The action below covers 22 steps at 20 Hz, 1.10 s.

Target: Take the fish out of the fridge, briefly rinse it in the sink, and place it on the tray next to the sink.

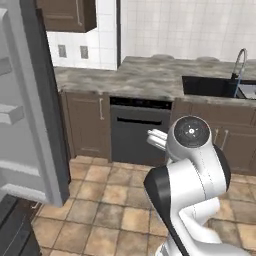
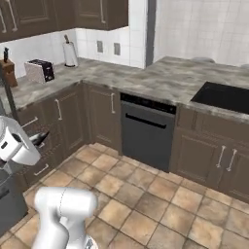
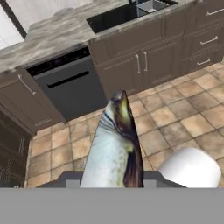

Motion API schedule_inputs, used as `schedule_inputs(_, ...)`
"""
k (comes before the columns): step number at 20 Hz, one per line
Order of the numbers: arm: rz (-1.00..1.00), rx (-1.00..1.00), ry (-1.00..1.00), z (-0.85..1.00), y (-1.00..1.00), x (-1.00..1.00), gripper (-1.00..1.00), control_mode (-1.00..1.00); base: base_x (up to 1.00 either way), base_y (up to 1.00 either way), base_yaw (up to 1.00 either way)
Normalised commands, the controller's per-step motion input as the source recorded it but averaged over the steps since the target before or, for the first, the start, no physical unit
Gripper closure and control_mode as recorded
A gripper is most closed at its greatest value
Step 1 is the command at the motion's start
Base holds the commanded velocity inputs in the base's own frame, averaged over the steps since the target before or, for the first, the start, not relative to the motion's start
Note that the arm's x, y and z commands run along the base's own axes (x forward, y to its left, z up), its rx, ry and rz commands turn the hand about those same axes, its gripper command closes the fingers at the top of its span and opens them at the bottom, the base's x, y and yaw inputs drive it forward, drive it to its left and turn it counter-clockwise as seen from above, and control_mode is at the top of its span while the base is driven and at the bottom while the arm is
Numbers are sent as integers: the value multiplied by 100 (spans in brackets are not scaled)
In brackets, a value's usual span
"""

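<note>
A marbled grey counter [image 2: 160, 78] runs along the wall and turns the corner. On it near the corner stand a toaster [image 2: 40, 71], a paper-towel roll [image 2: 70, 53] and a knife block [image 2: 8, 70]; a black sink [image 2: 226, 97] is set into it.

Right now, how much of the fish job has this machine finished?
The fish is out of the fridge, whose door hangs open, and is held in the end effector above the tiled floor. Still left: rinsing it in the black sink across the kitchen, then laying it on the tray.

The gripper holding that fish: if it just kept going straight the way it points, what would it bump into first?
Probably the tiled floor in front of the dishwasher. The gripper, shut on the fish, points down across open floor, though depth is unclear.
</note>
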Motion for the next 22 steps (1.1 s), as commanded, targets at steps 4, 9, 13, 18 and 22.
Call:
schedule_inputs(4,0,0,0,0,0,0,100,100,94,-77,-53)
schedule_inputs(9,0,0,0,0,0,0,100,100,100,-71,-28)
schedule_inputs(13,0,0,0,0,0,0,100,100,100,-58,-23)
schedule_inputs(18,0,0,0,0,0,0,100,100,100,-65,-19)
schedule_inputs(22,0,0,0,0,0,0,100,100,100,-67,-16)
